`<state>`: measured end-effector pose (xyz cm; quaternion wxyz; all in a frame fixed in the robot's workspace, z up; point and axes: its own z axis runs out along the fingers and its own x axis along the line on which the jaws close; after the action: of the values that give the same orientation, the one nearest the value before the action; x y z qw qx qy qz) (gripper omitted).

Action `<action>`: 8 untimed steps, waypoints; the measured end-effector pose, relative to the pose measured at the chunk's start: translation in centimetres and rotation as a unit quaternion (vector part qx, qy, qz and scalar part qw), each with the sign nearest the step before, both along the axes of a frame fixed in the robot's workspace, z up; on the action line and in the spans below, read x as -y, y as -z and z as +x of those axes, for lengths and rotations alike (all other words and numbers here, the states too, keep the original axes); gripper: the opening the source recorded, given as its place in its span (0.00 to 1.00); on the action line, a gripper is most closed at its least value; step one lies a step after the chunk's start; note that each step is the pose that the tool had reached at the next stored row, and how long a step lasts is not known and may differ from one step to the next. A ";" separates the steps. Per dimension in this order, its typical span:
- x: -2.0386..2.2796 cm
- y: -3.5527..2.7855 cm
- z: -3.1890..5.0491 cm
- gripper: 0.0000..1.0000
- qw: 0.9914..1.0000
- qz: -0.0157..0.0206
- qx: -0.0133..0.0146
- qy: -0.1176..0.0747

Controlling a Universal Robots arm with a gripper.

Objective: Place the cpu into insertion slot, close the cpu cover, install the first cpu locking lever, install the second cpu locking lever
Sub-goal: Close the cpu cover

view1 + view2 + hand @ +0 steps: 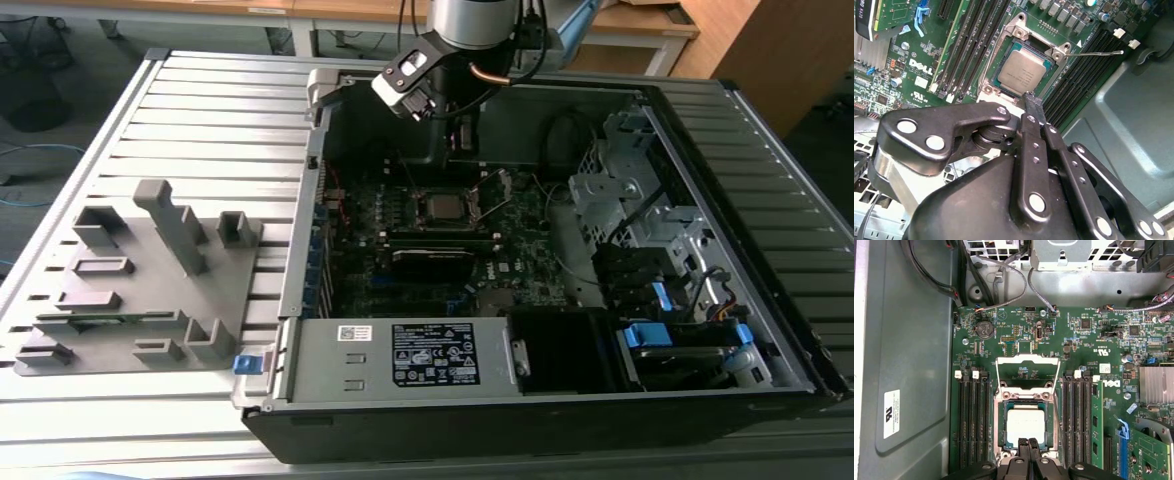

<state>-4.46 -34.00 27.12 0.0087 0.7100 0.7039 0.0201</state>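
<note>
A big label [430, 352], black with white fields of small print, lies on the grey metal box [320, 365] at the near side of the computer case [534, 420] in the exterior view. A small white sticker [351, 333] is just beside it, toward the exterior view's left. In the first wrist view a tall white sticker [891, 413] with dark signs stands on the grey case wall [909, 340], and white lettering [1114, 385] is printed on the green circuit board [1019, 335]. In the second wrist view faint print covers the face of the cpu [1024, 74], and a white triangle [1078, 44] marks the board near it.
</note>
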 end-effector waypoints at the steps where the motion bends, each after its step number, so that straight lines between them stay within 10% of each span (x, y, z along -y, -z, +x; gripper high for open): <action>1: 0.00 0.00 0.00 0.11 1.000 0.000 0.000 0.000; 8: 0.00 0.00 0.52 0.11 1.000 0.000 0.000 0.000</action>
<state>-3.95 -34.00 27.13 0.0087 0.7100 0.7039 0.0200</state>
